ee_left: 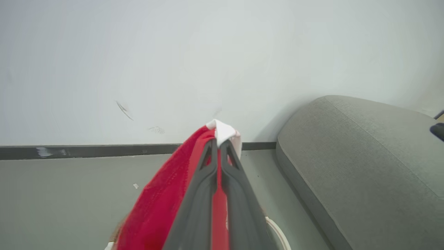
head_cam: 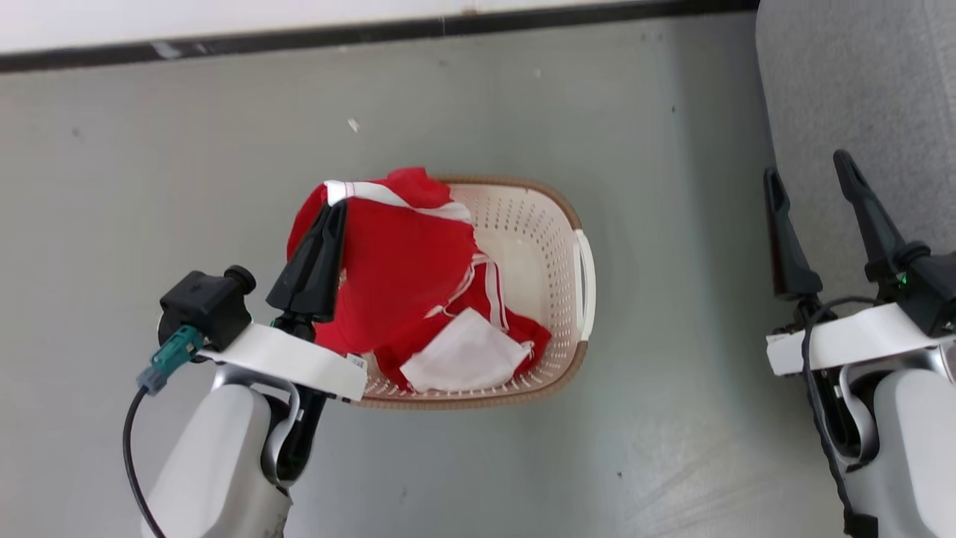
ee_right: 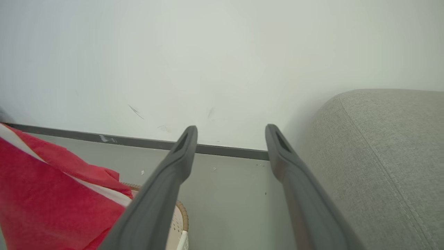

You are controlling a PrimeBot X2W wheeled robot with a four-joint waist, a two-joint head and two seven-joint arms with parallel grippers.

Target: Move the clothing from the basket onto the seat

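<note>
Pale left forearm (head_cam: 213,456) rises from 7 o'clock in the head view; the left gripper (head_cam: 334,213) pinches the soft red clothing (head_cam: 403,261) by its white-trimmed edge, seemingly to lift it from the perforated oval basket (head_cam: 549,254), where more lies crumpled. At 3 o'clock the right gripper (head_cam: 806,168) hangs spread and empty beside the grey woven seat (head_cam: 859,90). Left wrist view: fingers clamped, fabric draping toward 7 o'clock. Right wrist view: a stitched seam at 4 o'clock.

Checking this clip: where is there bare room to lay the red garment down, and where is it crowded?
The grey sofa cushion is bare beyond the open right claw. The floor strip between basket and sofa is free for passing. Crowded: the basket's left half, heaped with red clothing around the shut left claw.
</note>
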